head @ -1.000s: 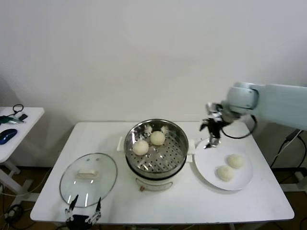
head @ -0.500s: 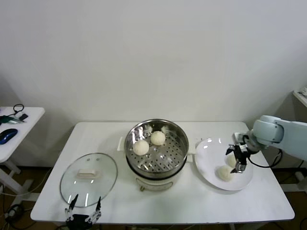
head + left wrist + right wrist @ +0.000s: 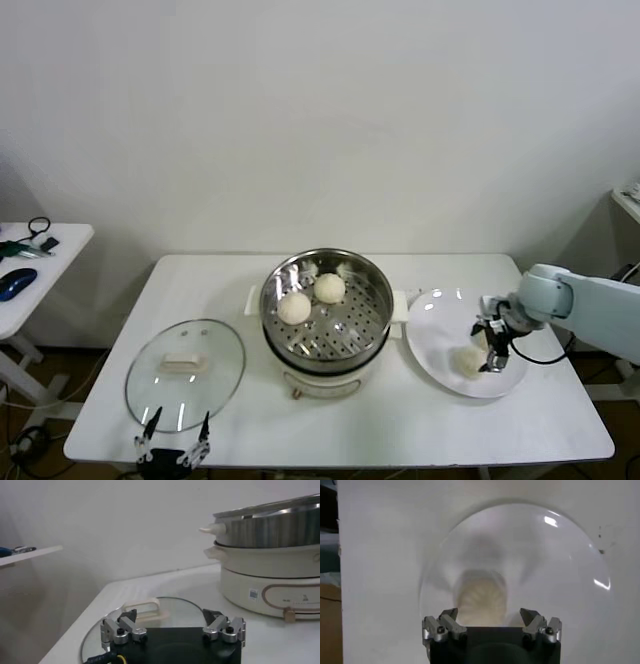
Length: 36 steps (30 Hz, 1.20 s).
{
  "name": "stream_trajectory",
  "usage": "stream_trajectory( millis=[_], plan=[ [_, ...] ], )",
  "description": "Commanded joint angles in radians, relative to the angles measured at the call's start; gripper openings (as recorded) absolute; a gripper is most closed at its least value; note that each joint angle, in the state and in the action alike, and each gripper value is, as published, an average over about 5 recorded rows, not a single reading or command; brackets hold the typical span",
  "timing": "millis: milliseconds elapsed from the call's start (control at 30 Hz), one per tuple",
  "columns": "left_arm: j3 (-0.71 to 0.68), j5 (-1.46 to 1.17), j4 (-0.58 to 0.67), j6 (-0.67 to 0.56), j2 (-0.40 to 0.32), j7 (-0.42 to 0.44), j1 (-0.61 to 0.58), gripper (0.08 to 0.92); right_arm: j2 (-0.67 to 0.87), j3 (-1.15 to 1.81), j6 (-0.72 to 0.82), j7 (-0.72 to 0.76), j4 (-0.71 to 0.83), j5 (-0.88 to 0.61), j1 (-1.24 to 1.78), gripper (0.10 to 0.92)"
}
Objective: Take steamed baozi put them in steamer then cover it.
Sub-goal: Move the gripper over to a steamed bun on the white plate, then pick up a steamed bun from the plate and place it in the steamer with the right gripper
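Two smooth cream baozi already on the perforated steel floor of the steamer. Right of steamer: right gripper, fingers spread, over a pleated bun on the glossy plate. Left of steamer: glass cover, unplaced; left gripper spread, idle.
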<state>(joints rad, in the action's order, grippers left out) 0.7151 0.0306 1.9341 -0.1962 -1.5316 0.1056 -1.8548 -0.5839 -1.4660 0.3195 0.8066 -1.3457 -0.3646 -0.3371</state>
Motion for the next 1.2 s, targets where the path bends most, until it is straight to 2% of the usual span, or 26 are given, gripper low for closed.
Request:
stream_trajectory(
  millis=[33,200,367,500,633,800,967,1200],
  plan=[
    [0.0,0.0,-0.003,0.002,0.001,0.0,0.0,0.823,-0.032,0.052,0.0,0.003,0.042,0.021,0.081,0.823],
    [-0.003,0.003,0.001,0.006,-0.002,0.0,0.001,0.823,-0.036,0.046,-0.003,0.01,0.041,0.024,0.061,0.801],
    [-0.003,0.004,0.0,0.003,-0.001,0.0,-0.001,0.823,-0.035,0.014,-0.019,0.046,0.027,0.021,0.001,0.689],
    [-0.003,0.005,0.002,0.002,-0.002,-0.001,-0.002,0.823,-0.038,-0.055,-0.062,0.093,0.012,0.044,-0.124,0.633],
    [-0.005,0.01,0.004,0.004,-0.002,-0.001,-0.001,0.823,-0.085,-0.186,-0.19,0.159,0.019,0.092,-0.379,0.62],
    [-0.015,0.023,-0.002,0.006,-0.001,0.001,0.002,0.823,-0.226,-0.283,-0.432,0.196,0.016,0.105,-0.683,0.619],
    [-0.022,0.03,-0.006,0.006,-0.002,0.0,0.002,0.823,-0.34,-0.216,-0.524,0.179,-0.157,0.075,-0.847,0.618],
    [-0.011,0.027,0.0,0.003,0.001,-0.004,-0.002,0.823,-0.403,-0.119,-0.528,0.108,-0.461,0.163,-0.798,0.603]
  ],
)
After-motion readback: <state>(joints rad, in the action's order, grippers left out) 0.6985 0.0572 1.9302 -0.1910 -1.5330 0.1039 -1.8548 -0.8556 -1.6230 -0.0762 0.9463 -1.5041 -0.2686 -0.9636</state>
